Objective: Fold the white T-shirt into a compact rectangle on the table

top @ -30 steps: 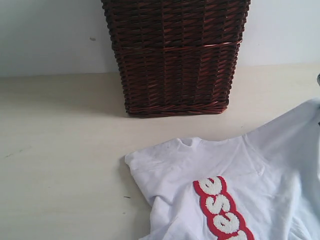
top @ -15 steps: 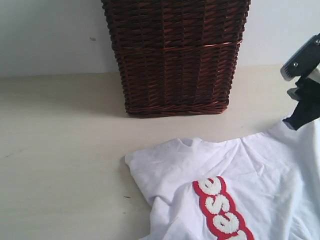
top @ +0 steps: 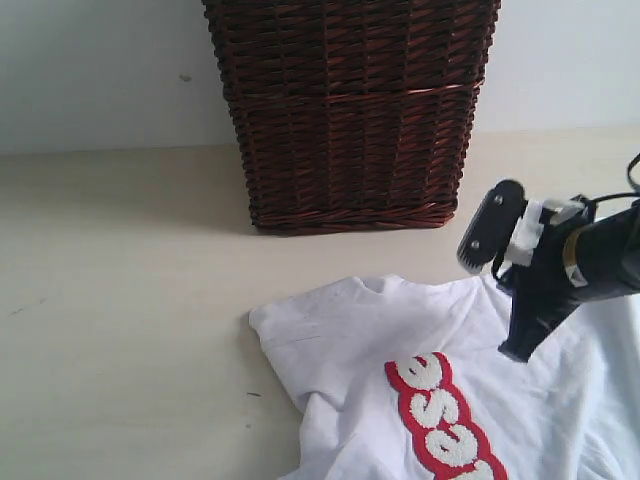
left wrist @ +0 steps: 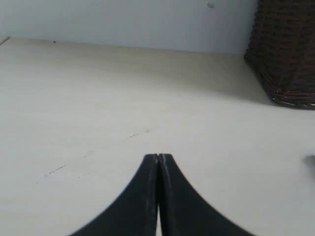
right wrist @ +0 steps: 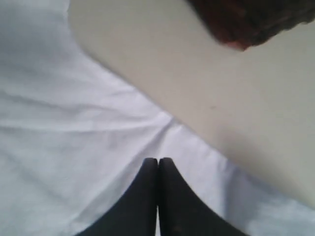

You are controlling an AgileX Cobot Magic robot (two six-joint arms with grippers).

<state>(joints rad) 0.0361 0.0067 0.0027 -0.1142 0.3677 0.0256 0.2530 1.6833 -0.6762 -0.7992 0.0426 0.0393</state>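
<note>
wicker basket upright on table; inside unseen.

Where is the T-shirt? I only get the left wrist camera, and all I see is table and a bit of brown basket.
Observer: The white T-shirt lies on the table in front of the basket, toward the right side of the exterior view.
Operator: Is the other arm near it?
Observer: Yes. The right gripper is down on the shirt near its edge. Its jaws are shut, but I can't tell whether any cloth is pinched.
Operator: Is there a picture on the shirt?
Observer: No picture. There's a red band with puffy white letters across the chest, partly cut off by the frame.
</note>
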